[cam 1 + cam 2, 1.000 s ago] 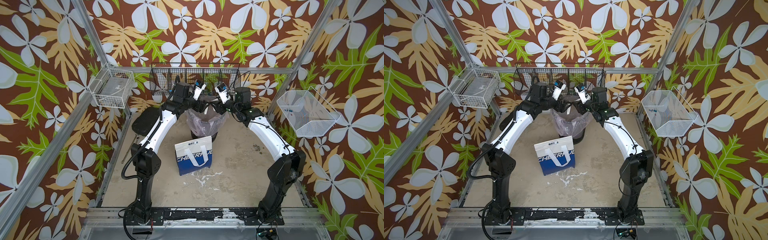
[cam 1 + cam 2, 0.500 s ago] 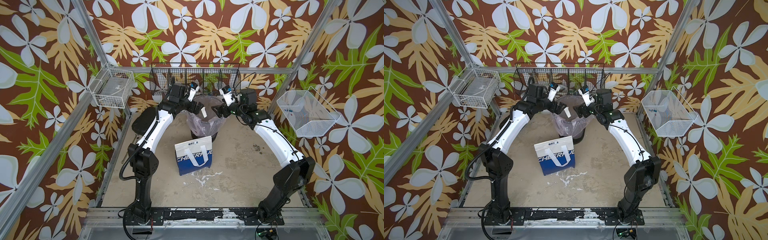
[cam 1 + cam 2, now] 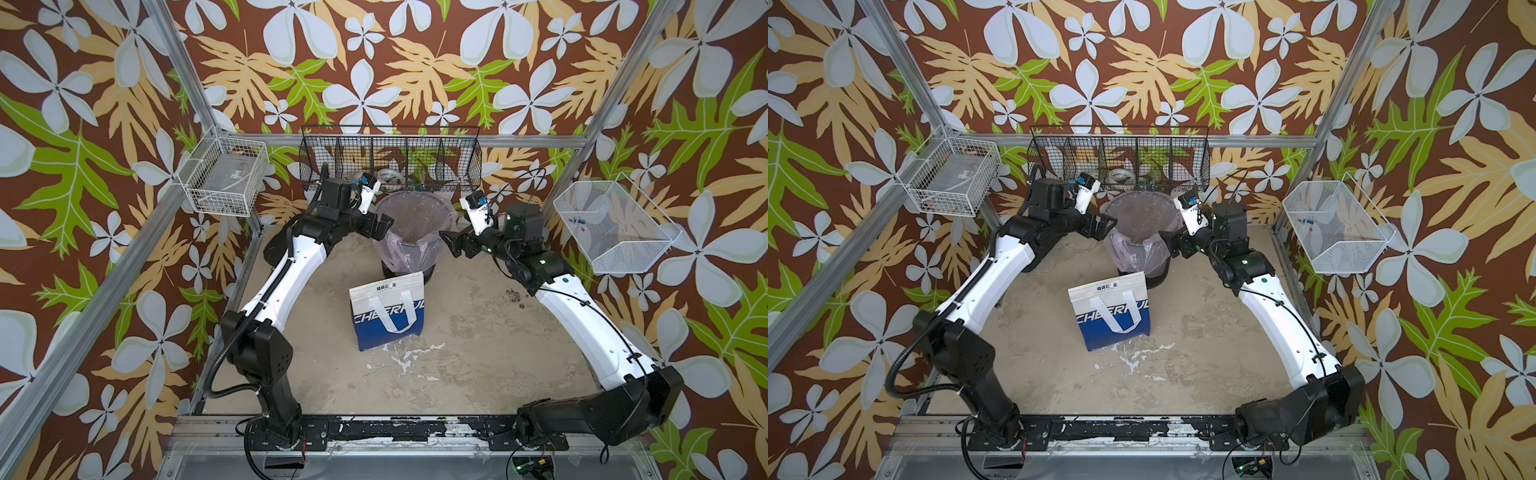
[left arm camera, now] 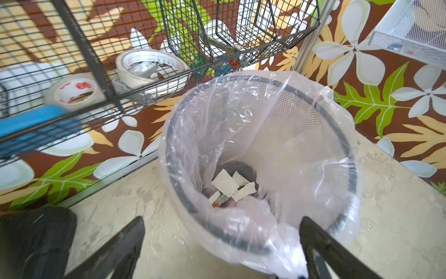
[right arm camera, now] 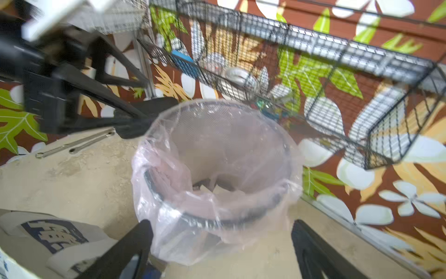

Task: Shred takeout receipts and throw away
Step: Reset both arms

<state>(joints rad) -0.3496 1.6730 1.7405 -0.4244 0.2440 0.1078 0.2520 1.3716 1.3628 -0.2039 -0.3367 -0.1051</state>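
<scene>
One lined bin (image 4: 336,125) stands between the left tool (image 4: 223,221) and the right tool (image 5: 220,223); about six receipt scraps (image 4: 228,184) lie inside. Both tools: jaws wide apart, holding nothing.

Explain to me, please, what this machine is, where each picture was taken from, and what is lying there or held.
These are two robot arms mounted at the table's near edge, each ending in a two-fingered gripper. The two wide pictures come from one overhead camera pair; the two close ones come from cameras on the wrists. On the table stand a mesh bin lined with a clear bag and, in front of it, a blue-and-white tote bag. The left gripper and right gripper flank the bin's rim, both open and holding nothing. White receipt scraps lie at the bottom of the bin.
</scene>
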